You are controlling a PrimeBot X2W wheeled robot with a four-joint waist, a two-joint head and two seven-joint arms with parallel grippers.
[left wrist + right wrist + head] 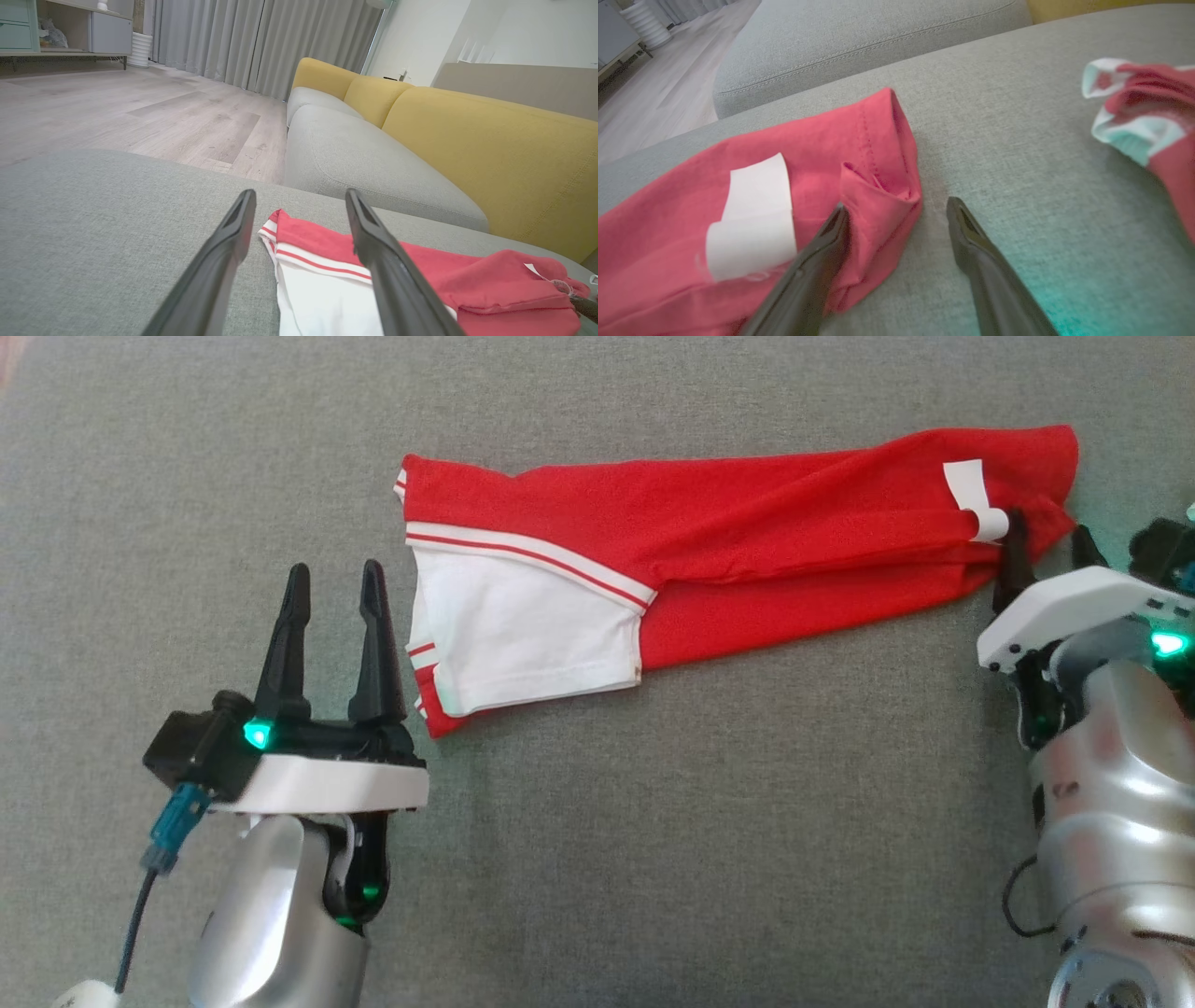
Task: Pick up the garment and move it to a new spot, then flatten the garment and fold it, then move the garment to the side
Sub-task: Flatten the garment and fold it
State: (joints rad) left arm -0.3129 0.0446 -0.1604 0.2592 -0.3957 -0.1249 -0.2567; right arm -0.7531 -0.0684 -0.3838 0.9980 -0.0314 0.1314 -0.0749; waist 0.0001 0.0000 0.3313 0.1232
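The garment [747,513] is a red top with a white, red-striped sleeve, lying as a long folded strip across the grey cushion. My left gripper [334,574] stands open just left of the sleeve end, touching nothing. From the left wrist, the striped sleeve edge [322,242] lies between and beyond that gripper's [300,196] fingers. At the garment's right end my right gripper [1047,532] is open. One of its fingers rests against the red corner fold [878,140] beside a white label [756,210], and the other is over bare cushion; the gripper [897,207] holds nothing.
The grey cushion [597,859] has wide bare room in front of the garment. A second red-and-white cloth [1143,121] lies to the right of my right gripper. Yellow sofa backs [490,140] rise behind, with wood floor [140,107] beyond the cushion edge.
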